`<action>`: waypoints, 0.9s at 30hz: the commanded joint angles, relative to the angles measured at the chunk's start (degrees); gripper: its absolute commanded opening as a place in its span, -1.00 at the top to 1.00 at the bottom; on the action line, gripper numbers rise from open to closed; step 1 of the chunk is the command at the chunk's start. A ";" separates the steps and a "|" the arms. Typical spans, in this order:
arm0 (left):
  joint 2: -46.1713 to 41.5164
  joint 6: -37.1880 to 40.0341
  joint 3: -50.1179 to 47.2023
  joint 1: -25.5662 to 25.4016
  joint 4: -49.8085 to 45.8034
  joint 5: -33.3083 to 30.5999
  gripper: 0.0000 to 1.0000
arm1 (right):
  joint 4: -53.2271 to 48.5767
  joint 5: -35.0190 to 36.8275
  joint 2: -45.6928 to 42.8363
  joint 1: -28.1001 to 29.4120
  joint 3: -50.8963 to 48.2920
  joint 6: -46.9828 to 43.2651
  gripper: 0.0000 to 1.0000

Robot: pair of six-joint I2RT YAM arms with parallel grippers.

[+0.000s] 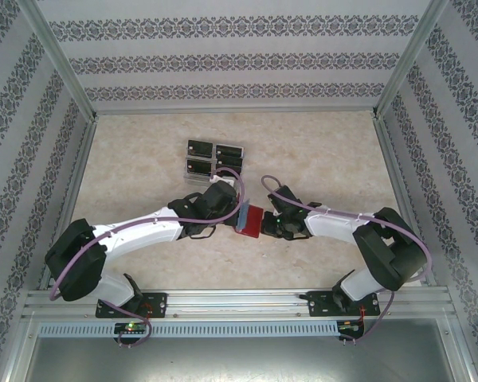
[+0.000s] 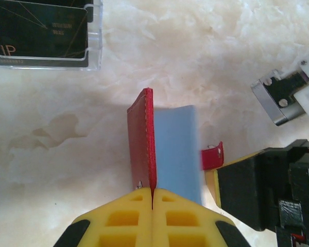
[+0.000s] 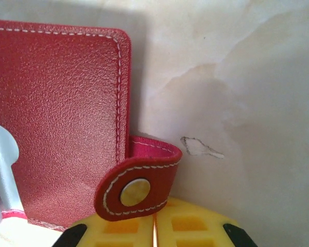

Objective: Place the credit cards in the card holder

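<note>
Card holder (image 1: 249,220): at the centre of the top view, on the pale marbled table (image 1: 327,159), lying open with one cover raised between the two tools. Left gripper (image 2: 152,206): yellow fingers pressed together, pinching the edge of one red cover (image 2: 142,139), which runs edge-on up from the seam between the fingers in the left wrist view. Grey-blue pocket sleeves (image 2: 177,149): immediately right of that cover, fanned slightly away from it. Right gripper (image 3: 154,229): fingers nearly shut with a thin gap showing. The red snap tab (image 3: 139,185), with its metal stud facing the camera, lies across the fingertips at the lower centre of the right wrist view. I cannot tell whether any of the tab is caught between the fingers. The other cover (image 3: 56,113) fills the left of that view, stitched border visible. Credit cards (image 1: 215,159): black, lying in a clear tray (image 2: 95,51) just above the centre of the top view, beyond the left gripper and near the card holder without touching it.
</note>
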 commanded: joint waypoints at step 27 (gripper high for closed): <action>0.41 -9.57 -8.45 0.13 6.37 -4.72 1.00 | -9.03 2.53 -11.42 -0.34 3.10 -2.57 0.53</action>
